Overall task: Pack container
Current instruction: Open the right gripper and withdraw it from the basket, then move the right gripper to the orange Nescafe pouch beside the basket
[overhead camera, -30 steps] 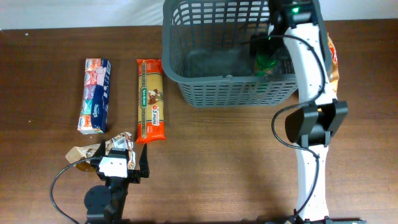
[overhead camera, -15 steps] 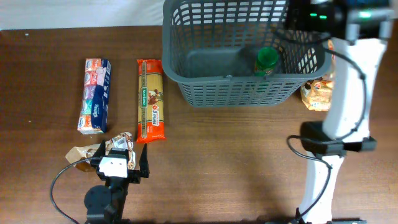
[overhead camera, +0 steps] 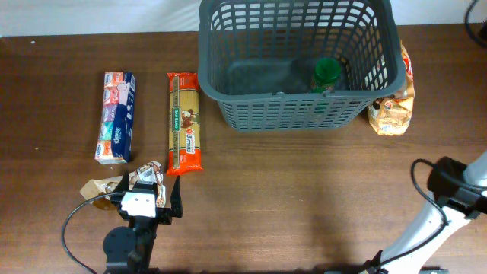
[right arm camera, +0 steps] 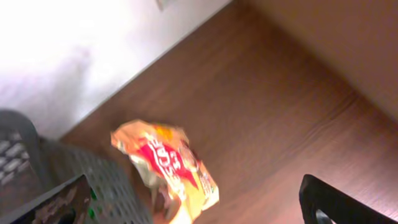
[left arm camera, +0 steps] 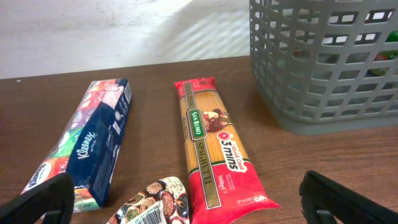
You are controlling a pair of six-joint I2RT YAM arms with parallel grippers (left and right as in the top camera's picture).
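Overhead: the container [overhead camera: 289,113], a dark grey slotted basket, stands upright at the far side of the table [overhead camera: 304,198], right of centre. A green-lidded jar [overhead camera: 326,73] is inside, near its front right corner. An orange snack bag [overhead camera: 392,113] lies just beside its right wall. Well left of it lie a spaghetti pack [overhead camera: 185,123] and a tissue box [overhead camera: 116,116], side by side. The left gripper [left arm camera: 193,208] sits low at the near edge, fingers spread wide and holding nothing, with a patterned pouch [overhead camera: 99,187] just beside it. The right gripper [right arm camera: 199,208] is also spread and empty.
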